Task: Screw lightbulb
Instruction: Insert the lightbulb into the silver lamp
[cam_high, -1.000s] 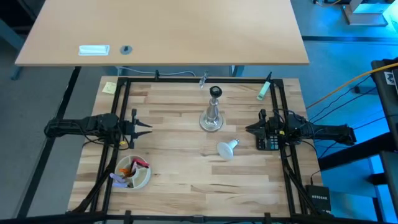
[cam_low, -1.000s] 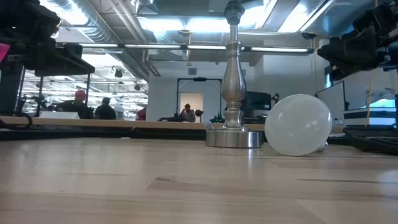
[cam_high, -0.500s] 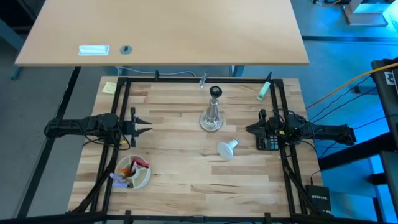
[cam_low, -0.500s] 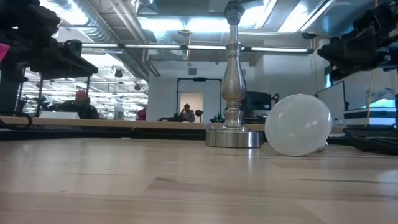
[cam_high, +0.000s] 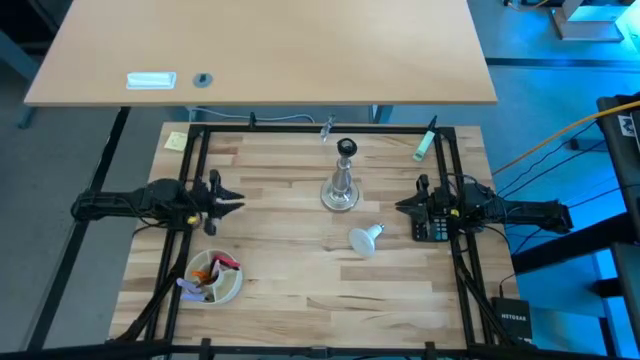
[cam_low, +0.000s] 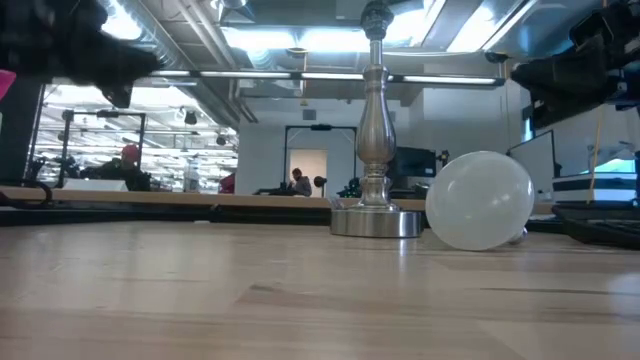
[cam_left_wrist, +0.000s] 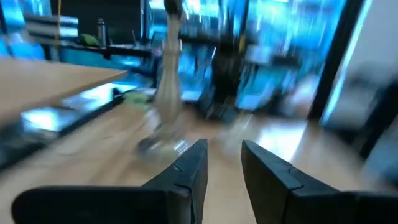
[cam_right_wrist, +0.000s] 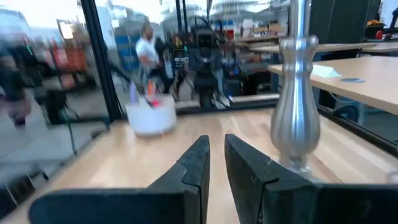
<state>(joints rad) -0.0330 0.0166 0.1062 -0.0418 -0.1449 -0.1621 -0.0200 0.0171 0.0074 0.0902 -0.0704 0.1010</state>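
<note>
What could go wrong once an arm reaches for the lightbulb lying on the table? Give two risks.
1. The lightbulb lies on its side, apart from both grippers. Its round globe could roll away if fingers nudge it.
2. The tall stand rises close beside the bulb. The right gripper, at the table's right edge, might knock it over on the way in.

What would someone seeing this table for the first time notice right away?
Probably the tall silvery lamp stand upright near the middle of the wooden table, toward the far side, its socket empty. Just in front of it, toward the right arm, the white lightbulb lies on its side, untouched. The left gripper and right gripper hang at opposite table edges, and a white bowl of small items sits at the near left.
</note>
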